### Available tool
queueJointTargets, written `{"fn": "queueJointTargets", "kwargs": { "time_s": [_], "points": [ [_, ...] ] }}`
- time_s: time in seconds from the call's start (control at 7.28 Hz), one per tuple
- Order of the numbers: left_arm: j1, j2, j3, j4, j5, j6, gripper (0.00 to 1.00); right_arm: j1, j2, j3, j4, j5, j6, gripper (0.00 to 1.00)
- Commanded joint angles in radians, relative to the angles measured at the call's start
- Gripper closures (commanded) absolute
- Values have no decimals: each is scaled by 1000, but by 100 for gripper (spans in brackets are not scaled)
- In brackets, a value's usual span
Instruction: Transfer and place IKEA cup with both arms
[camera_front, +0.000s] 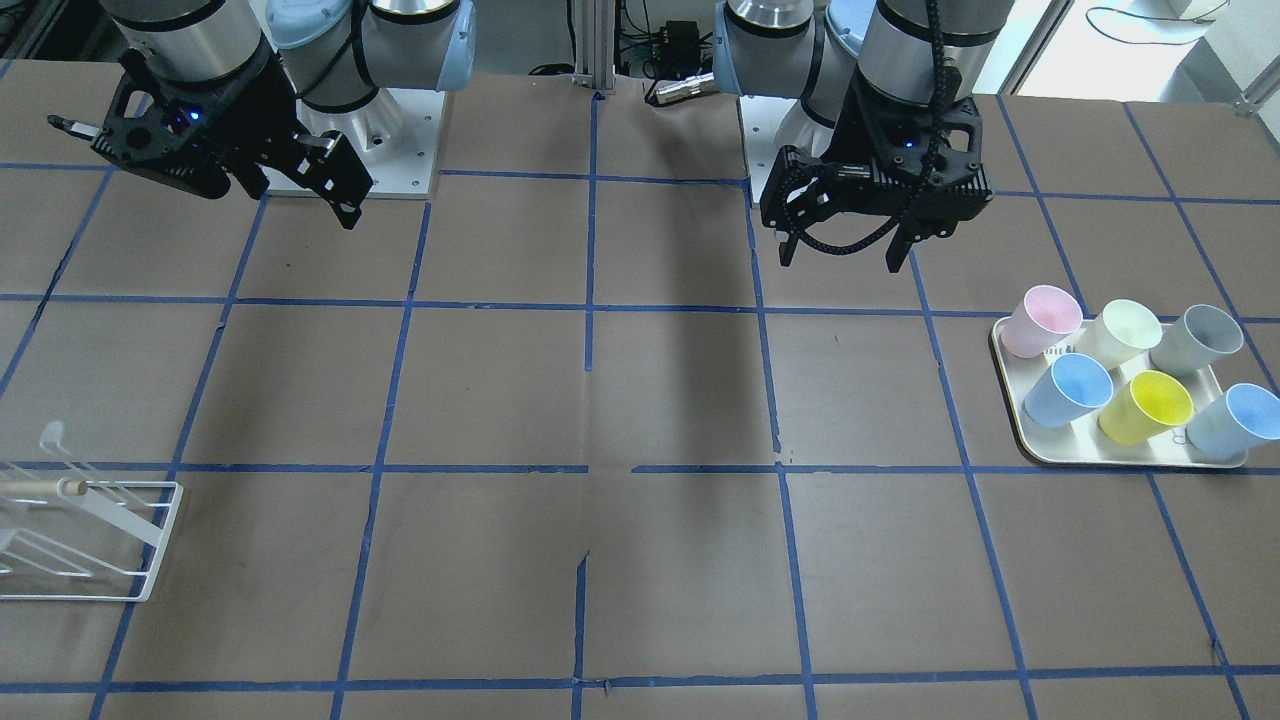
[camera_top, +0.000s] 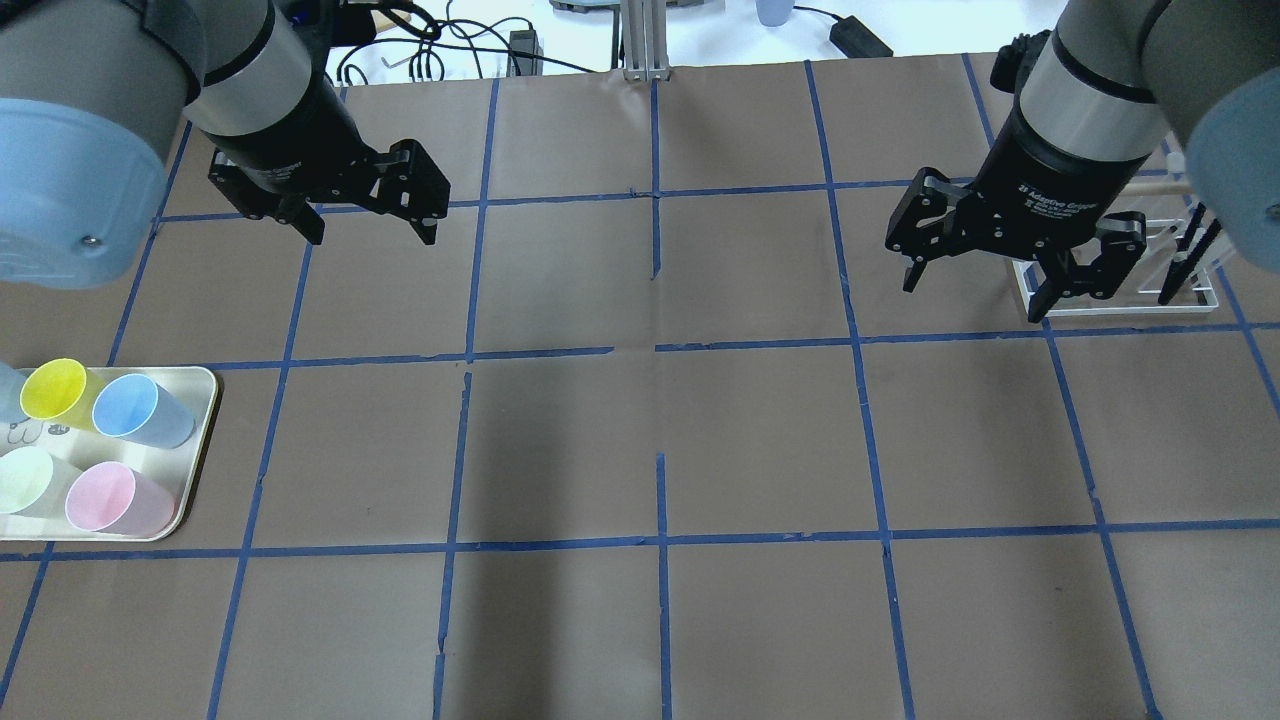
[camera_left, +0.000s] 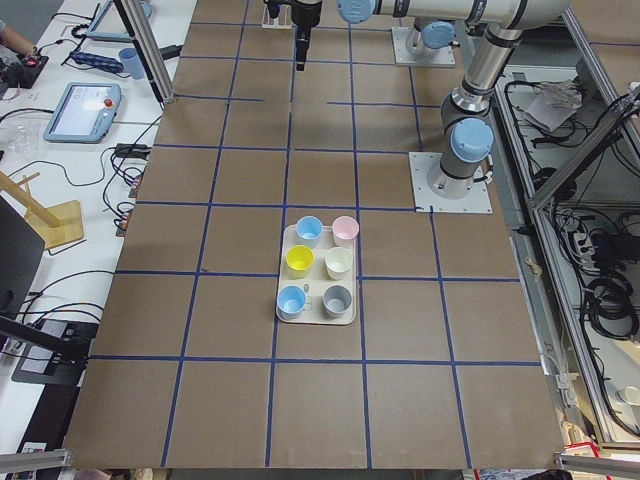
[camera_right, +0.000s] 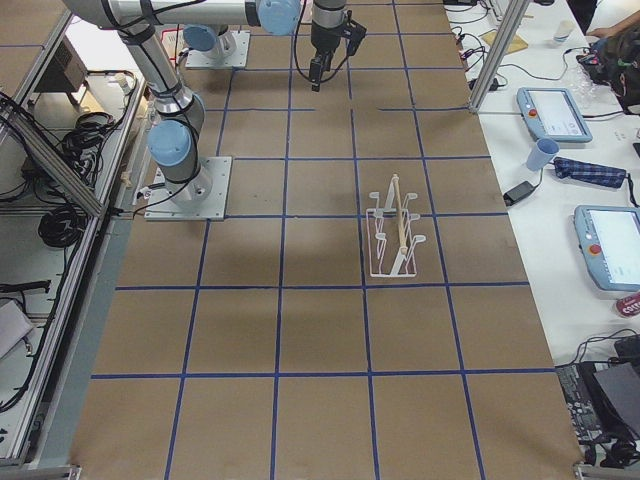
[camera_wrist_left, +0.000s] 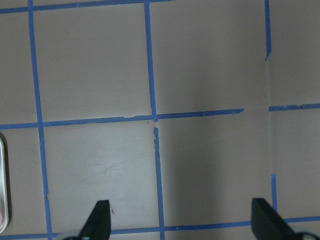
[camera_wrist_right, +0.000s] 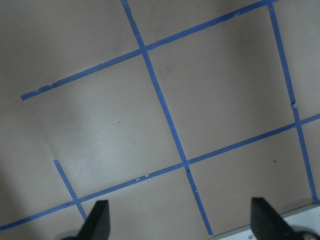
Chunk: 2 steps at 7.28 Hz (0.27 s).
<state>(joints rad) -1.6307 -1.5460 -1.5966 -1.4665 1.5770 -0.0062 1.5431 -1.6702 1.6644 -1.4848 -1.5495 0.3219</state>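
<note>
Two pale-blue cups (camera_front: 1068, 390) (camera_front: 1235, 420) stand upright on a cream tray (camera_front: 1035, 450) with pink, cream, grey and yellow cups; I cannot tell which blue one is the IKEA cup. Both blue cups show in the overhead view, one cut off by the edge; both show in the exterior left view (camera_left: 309, 231) (camera_left: 292, 301). My left gripper (camera_top: 372, 235) (camera_front: 840, 262) hangs open and empty above the table, well away from the tray. My right gripper (camera_top: 975, 295) (camera_front: 305, 208) hangs open and empty. Both wrist views show spread fingertips (camera_wrist_left: 100, 220) (camera_wrist_right: 97, 220) over bare table.
A white wire rack (camera_front: 90, 540) with a wooden rod stands on the robot's right side, partly behind the right gripper in the overhead view (camera_top: 1130, 305). The tray's edge (camera_wrist_left: 2, 185) shows in the left wrist view. Blue tape grids the brown table.
</note>
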Motion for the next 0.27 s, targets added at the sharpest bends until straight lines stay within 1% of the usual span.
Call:
{"fn": "queueJointTargets", "kwargs": {
  "time_s": [0.0, 0.14],
  "points": [
    [0, 1, 1, 0, 0, 0, 0, 0, 3, 1, -3, -3, -4, 0],
    [0, 1, 0, 0, -2, 0, 0, 0, 1, 0, -2, -3, -4, 0]
  ]
}}
